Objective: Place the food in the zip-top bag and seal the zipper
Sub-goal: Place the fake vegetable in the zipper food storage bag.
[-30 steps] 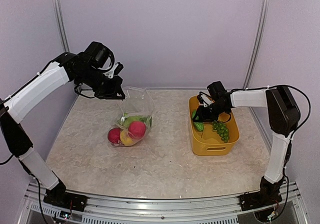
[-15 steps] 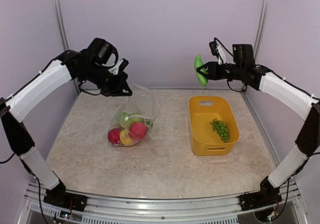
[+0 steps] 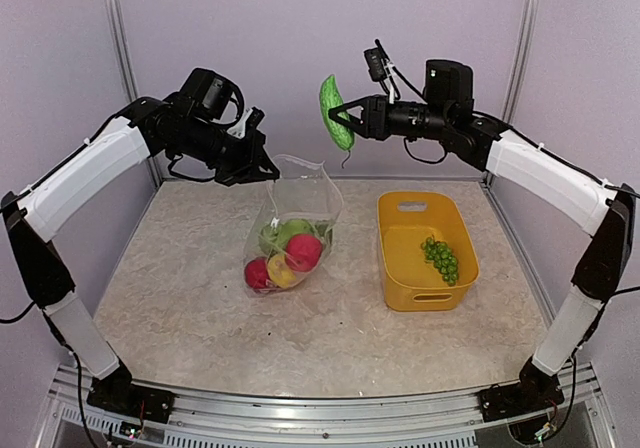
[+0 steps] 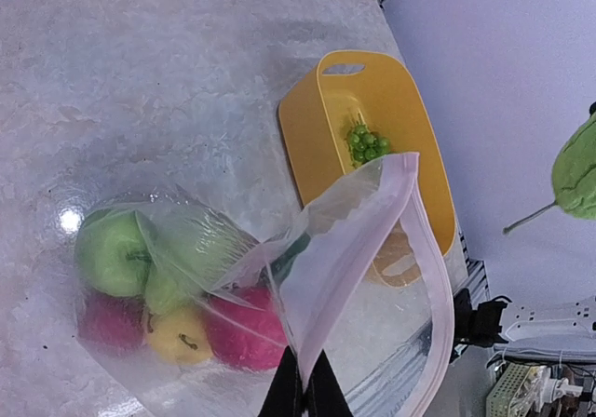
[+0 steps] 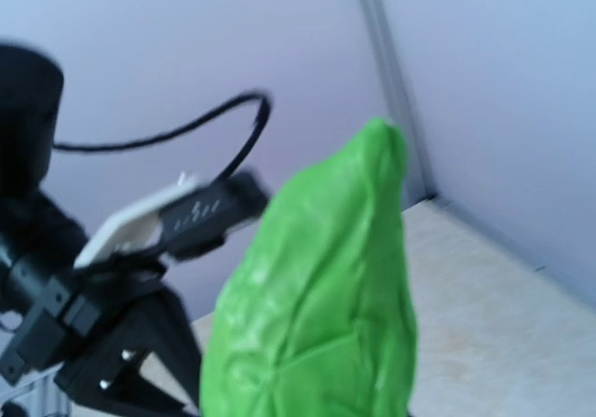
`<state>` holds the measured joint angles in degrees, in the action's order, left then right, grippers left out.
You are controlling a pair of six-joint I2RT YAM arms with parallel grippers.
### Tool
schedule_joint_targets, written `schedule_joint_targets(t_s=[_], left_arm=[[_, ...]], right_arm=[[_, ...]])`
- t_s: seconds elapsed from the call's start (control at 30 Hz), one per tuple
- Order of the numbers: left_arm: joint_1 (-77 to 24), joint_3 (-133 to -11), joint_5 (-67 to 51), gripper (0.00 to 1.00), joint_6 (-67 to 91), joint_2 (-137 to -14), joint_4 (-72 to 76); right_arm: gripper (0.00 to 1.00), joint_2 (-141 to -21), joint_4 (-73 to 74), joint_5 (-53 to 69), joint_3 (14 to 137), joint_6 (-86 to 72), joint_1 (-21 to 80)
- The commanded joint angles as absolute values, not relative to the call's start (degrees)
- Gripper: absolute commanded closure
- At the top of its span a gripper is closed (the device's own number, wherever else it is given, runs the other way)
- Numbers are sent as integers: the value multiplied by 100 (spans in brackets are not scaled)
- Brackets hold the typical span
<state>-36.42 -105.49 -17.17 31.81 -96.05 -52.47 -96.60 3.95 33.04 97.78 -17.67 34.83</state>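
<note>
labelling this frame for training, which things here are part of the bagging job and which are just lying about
Part of the job: clear plastic zip-top bag pinched by the left gripper; red, yellow and green round toy fruits inside it; green toy cucumber in the right gripper; bunch of green toy grapes.
Just lying about: yellow plastic basket under the grapes; beige tabletop.

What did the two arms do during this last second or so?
The right hand lifted the bumpy green toy cucumber out of the yellow plastic basket and carried it up and left, toward the clear plastic zip-top bag. The left hand, pinching the bag's mouth edge, raised it and dragged the bag rightward with its round toy fruits. The basket and the green toy grapes stayed put.
</note>
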Motion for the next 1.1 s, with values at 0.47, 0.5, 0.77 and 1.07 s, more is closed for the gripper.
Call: schedule_joint_targets(t_s=[0.47, 0.5, 0.77, 1.07], left_arm=[[-3285, -9957, -1983, 100, 3687, -9359, -4367], [-3226, -9805, -1972, 100, 3712, -9274, -4285], [-3121, -9627, -1996, 100, 3665, -9126, -4265], [-3094, -9434, -2068, 100, 3339, -9039, -4304]], right_arm=[[82, -11181, -639, 3583, 10218, -2466, 4346], [62, -11156, -509, 3539, 10189, -2337, 4410], [16, -10594, 724, 3087, 10376, -585, 4368], [31, -10160, 3814, 3237, 10817, 3384, 4326]])
